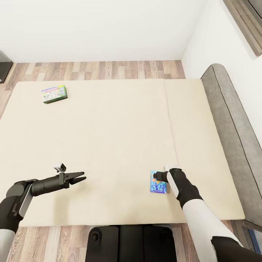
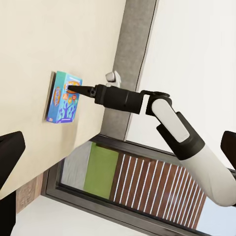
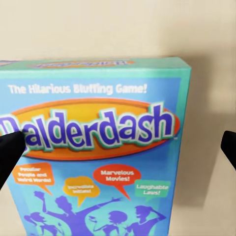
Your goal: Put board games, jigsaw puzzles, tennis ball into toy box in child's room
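Observation:
A blue board game (image 1: 158, 186) with purple drawings lies flat on the cream bed (image 1: 109, 138), near its front edge. My right gripper (image 1: 156, 176) hangs close over the end of the box that lies farther from me, open. In the right wrist view the blue board game (image 3: 98, 147) reads "Balderdash", with one fingertip (image 3: 9, 147) over its left part and the other past its right edge. The left wrist view shows the right gripper (image 2: 70, 89) pointing at the same box (image 2: 61, 105). My left gripper (image 1: 83, 178) is open and empty over the mattress. A green-bordered board game (image 1: 54, 94) lies at the bed's far left.
A grey headboard (image 1: 229, 120) runs along the bed's right side, against a white wall with brown shutters (image 1: 247, 22). Wood-plank floor (image 1: 94, 70) shows beyond the bed. A dark cabinet corner (image 1: 3, 65) sits at the far left. My dark base (image 1: 131, 243) touches the bed's near edge.

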Robot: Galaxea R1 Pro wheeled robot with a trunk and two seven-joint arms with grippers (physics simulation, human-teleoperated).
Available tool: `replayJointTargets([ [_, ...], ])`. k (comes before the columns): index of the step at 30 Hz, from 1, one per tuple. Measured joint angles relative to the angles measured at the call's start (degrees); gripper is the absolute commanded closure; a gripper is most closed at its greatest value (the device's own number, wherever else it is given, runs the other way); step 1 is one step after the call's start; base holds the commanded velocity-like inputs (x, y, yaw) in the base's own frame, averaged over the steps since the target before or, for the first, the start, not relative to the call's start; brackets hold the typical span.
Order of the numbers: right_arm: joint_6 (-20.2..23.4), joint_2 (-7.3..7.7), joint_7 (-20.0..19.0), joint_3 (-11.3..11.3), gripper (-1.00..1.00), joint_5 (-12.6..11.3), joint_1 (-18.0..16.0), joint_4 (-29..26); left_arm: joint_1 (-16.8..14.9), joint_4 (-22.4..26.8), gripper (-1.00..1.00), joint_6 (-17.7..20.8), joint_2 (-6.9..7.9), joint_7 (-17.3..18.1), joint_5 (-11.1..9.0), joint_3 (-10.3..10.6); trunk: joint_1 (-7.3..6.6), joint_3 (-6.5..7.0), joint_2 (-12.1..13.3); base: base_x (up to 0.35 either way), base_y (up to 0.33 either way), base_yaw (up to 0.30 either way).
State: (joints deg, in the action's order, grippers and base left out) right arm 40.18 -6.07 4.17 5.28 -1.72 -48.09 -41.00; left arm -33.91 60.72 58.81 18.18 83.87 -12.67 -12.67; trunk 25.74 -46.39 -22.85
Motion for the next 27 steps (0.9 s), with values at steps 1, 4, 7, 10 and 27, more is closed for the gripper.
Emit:
replayJointTargets([
  [1,0.02,-0.01,0.0,0.02,-1.0,-0.04,0.0,0.03,0.0,0.0,-1.0,0.0,0.0,0.0,0.0,0.0,0.0,0.0,0.0,0.0,0.0,0.0],
  [4,0.26,0.01,0.23,-0.01,-1.0,-0.11,-0.01,0.26,0.02,0.03,-1.0,0.01,0.02,-0.01,-0.03,-0.02,-0.04,0.0,-0.03,0.0,0.0,0.0],
  [7,0.35,-0.02,0.22,0.03,-1.0,0.05,-0.07,0.31,0.03,0.03,-1.0,0.02,0.02,-0.01,-0.01,-0.02,-0.04,0.01,-0.03,0.0,0.0,0.0],
  [10,0.3,-0.04,-0.31,0.11,-1.0,0.61,-0.08,0.27,0.02,0.02,-1.0,0.01,0.01,-0.01,0.03,-0.01,-0.02,0.0,-0.01,0.0,0.0,0.0],
  [27,-0.02,-0.39,-3.81,0.06,-1.0,0.04,-0.12,2.42,0.0,-0.06,-1.0,-0.08,0.0,-0.06,0.07,0.0,0.01,0.0,0.01,0.0,0.0,0.0],
])
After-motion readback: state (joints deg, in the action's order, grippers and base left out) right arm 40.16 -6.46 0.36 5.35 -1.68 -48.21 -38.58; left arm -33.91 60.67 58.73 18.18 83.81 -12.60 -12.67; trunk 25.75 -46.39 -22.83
